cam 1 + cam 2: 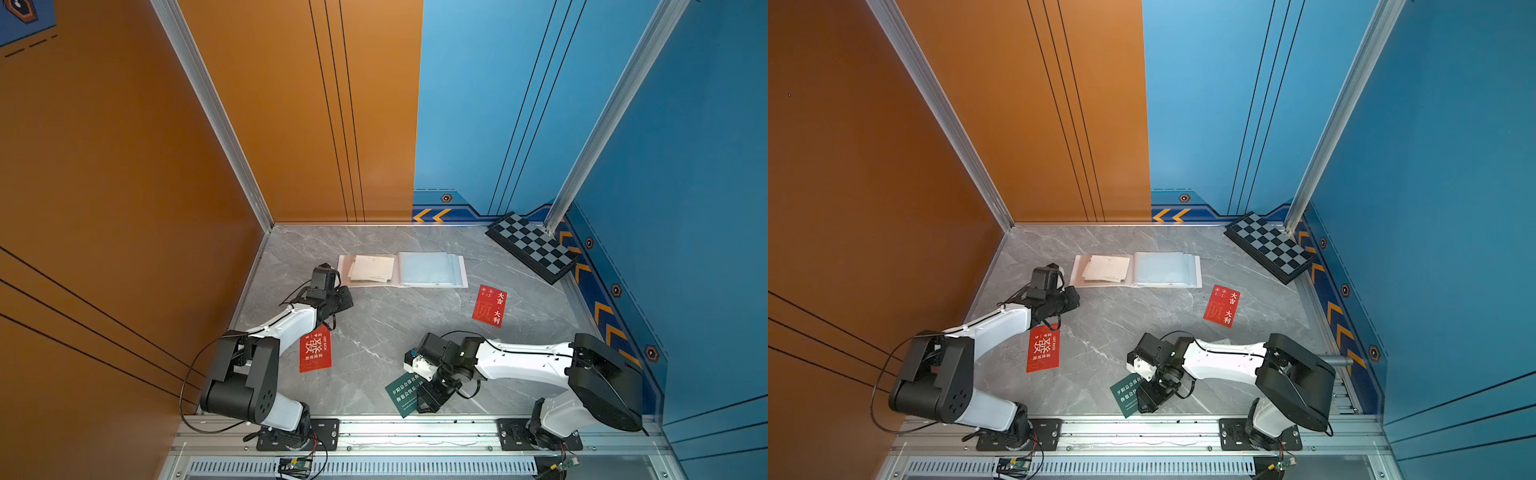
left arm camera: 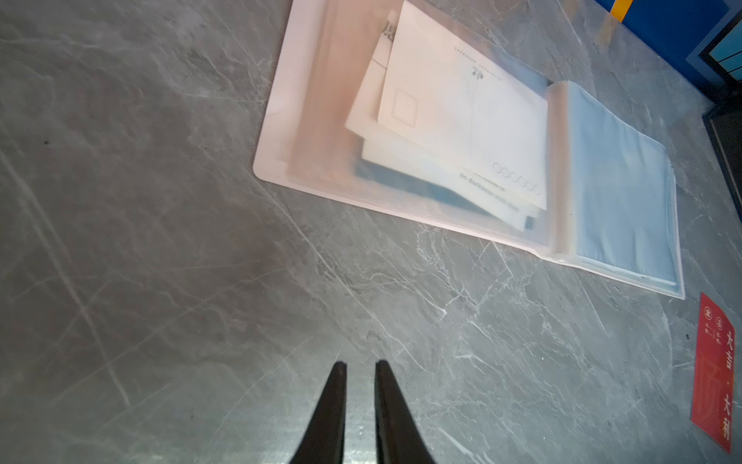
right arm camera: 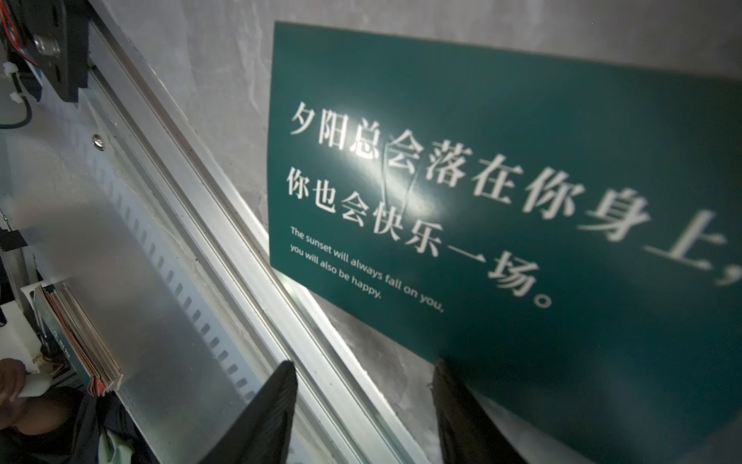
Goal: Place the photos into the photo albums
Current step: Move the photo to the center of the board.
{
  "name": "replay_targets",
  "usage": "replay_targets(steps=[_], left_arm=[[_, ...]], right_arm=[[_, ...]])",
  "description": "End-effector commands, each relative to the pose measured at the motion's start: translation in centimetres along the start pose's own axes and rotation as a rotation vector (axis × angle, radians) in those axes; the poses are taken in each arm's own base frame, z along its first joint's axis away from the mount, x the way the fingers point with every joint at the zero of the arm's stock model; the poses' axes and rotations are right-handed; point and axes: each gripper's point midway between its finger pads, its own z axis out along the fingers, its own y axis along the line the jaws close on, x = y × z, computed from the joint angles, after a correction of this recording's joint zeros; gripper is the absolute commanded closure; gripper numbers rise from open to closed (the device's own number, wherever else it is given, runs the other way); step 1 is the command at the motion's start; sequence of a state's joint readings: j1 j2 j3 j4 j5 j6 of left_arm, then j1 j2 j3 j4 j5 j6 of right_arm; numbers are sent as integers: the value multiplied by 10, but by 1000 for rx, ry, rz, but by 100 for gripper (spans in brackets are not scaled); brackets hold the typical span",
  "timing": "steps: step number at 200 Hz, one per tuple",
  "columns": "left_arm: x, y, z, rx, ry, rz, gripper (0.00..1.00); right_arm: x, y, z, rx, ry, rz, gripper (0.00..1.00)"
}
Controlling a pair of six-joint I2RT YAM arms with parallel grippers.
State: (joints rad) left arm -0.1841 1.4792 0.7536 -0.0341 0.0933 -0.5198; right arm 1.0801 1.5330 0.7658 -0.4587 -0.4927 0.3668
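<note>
An open pale pink-white photo album with clear bluish sleeve pages (image 1: 432, 270) lies on the grey marble-patterned table (image 1: 395, 332) near its far edge. Three loose white printed cards (image 1: 372, 268) are fanned on the album's left-hand page. The thin dark green card with white Chinese text (image 3: 522, 160) lies at the table's near edge, and one corner reaches the aluminium rail (image 3: 200, 241).

The right gripper (image 3: 363, 365) hangs over that card with its jaws about half spread and clamping nothing. One finger meets the card's long edge and the other stands off it above the rail. I cannot tell whether that finger is over or under the edge. The card's long axis slants against the near edge and runs off to one side of the claw.

The left gripper (image 2: 361, 363) is narrowed to a slit and empty, and it points at the album's near side. It is nearer the album, while the right arm is plainly nearer the green card, so the pick is probably the right arm's. One red card with white characters (image 1: 316, 351) lies beside the left arm, and another red card (image 1: 489, 306) lies off the album's right end
</note>
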Motion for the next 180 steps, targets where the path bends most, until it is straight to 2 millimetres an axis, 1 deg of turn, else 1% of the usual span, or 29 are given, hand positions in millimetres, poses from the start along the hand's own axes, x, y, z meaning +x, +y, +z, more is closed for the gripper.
replay_targets(steps=[1,33,48,84,106,119,139,152,180], left_arm=[[-7,-2,-10,4,-41,7,83],[-10,1,-15,2,-58,2,83],[-9,2,-15,-1,-56,1,83],[-9,1,-15,7,-51,0,83],[-8,3,-17,-6,-44,4,83],[-8,5,-18,-12,-43,4,83],[-5,8,-17,-20,-32,0,83],[-2,9,-15,-18,-14,-2,83],[3,9,-15,-15,7,-5,82]], right_arm=[[-3,-14,11,57,3,7,44],[-10,-17,15,65,-19,2,44],[-17,-21,16,80,-46,2,44],[-46,-32,24,86,-96,19,45],[-63,-39,29,96,-129,25,45],[-73,-47,32,114,-146,37,45],[-93,-67,35,153,-172,71,45],[-106,-81,32,176,-201,105,45],[-131,-111,17,195,-281,195,45]])
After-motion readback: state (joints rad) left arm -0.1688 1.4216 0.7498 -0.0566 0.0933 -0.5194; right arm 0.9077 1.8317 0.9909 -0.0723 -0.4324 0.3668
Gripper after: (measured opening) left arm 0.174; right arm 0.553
